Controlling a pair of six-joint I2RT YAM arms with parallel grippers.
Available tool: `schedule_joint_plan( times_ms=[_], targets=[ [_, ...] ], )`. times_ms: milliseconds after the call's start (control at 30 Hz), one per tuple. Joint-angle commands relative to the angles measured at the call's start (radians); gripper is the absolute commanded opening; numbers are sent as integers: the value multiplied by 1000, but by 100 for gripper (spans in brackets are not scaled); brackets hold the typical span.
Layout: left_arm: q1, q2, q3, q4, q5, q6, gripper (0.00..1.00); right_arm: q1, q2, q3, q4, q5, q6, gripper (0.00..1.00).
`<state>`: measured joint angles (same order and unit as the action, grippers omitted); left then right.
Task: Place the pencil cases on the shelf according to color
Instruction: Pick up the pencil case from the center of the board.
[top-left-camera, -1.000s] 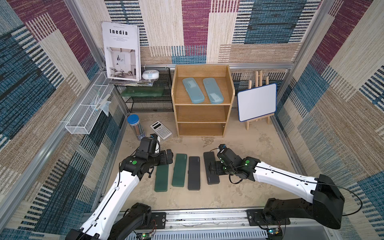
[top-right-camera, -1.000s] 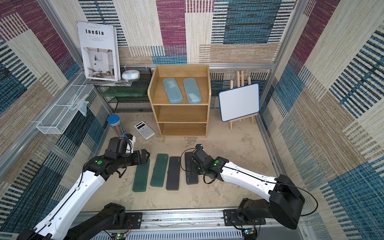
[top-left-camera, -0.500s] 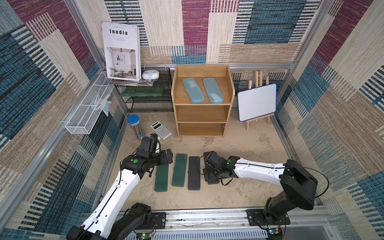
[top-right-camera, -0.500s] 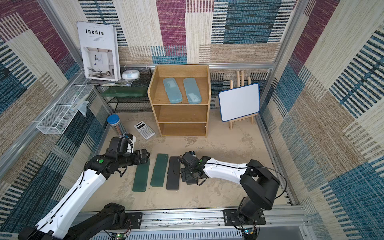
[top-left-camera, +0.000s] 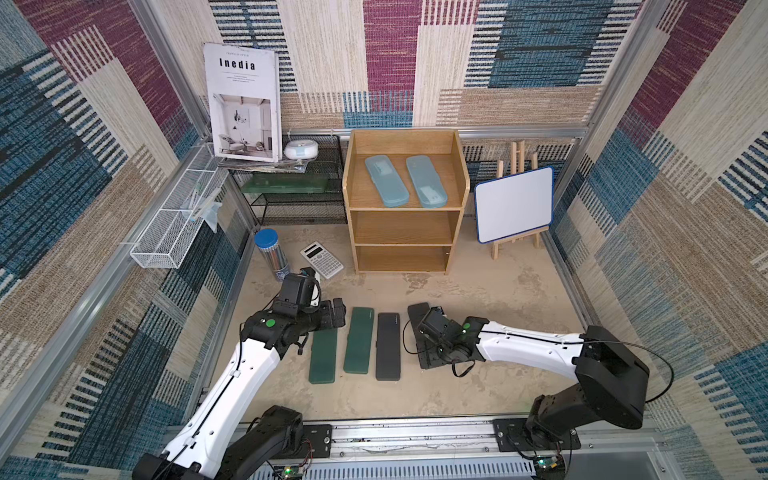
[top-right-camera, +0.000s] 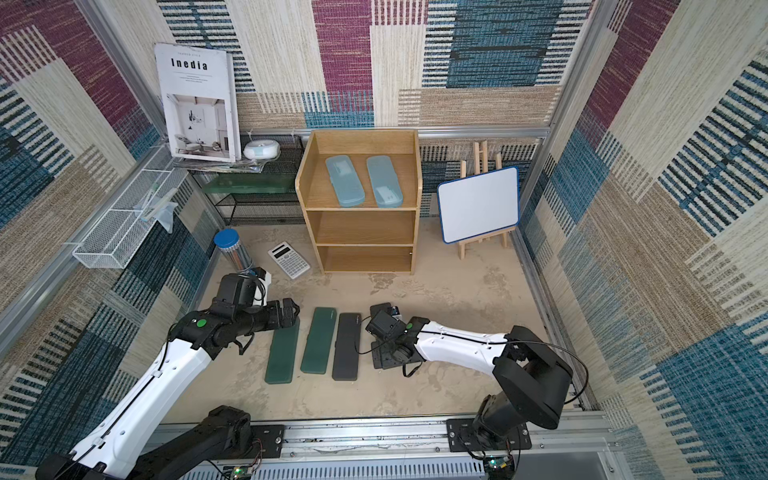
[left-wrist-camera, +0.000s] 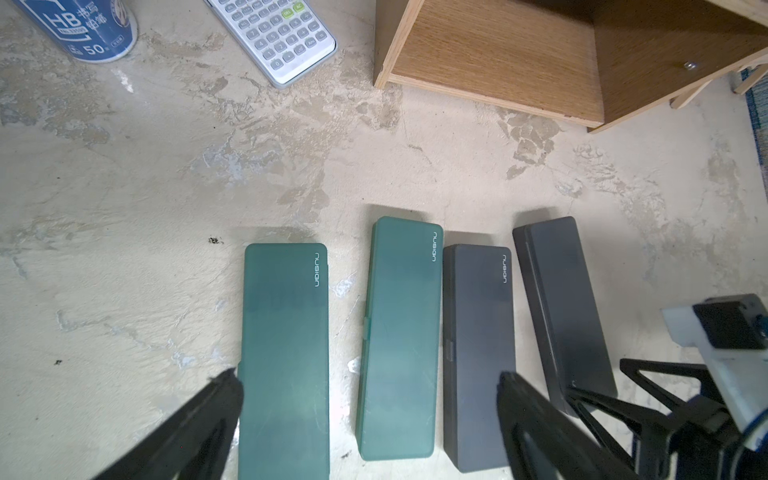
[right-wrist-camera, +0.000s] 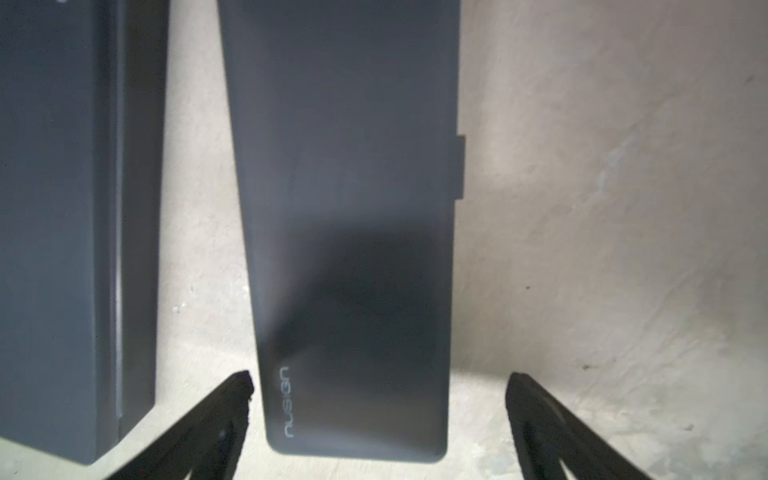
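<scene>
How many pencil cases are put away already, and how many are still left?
Done: both light blue cases lie on the shelf's top tier. In hand: the open right gripper straddles one black case on the table, not gripping yet; the open left gripper hovers over the green cases. Left: four, both green cases, that black case and the other black case.

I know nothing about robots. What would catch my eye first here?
Two light blue pencil cases lie side by side on top of the wooden shelf. On the table in front, two green cases and two black cases form a row, and the right arm has its open jaws astride the outermost black one.
</scene>
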<state>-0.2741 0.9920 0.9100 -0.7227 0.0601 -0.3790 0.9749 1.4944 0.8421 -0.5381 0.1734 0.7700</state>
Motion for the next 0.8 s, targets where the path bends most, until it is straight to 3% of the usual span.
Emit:
schedule_joint_plan(
  times_ms=[0, 367, 767],
  targets=[
    [0, -5, 3, -7, 9, -1, 100, 4, -15, -8, 29, -17, 11, 99],
    [1, -3, 4, -7, 15, 1, 100, 62, 101, 28, 0, 23, 67, 100],
    [0, -8, 0, -7, 17, -1, 100, 89, 101, -44, 47, 80, 114, 85]
  ],
)
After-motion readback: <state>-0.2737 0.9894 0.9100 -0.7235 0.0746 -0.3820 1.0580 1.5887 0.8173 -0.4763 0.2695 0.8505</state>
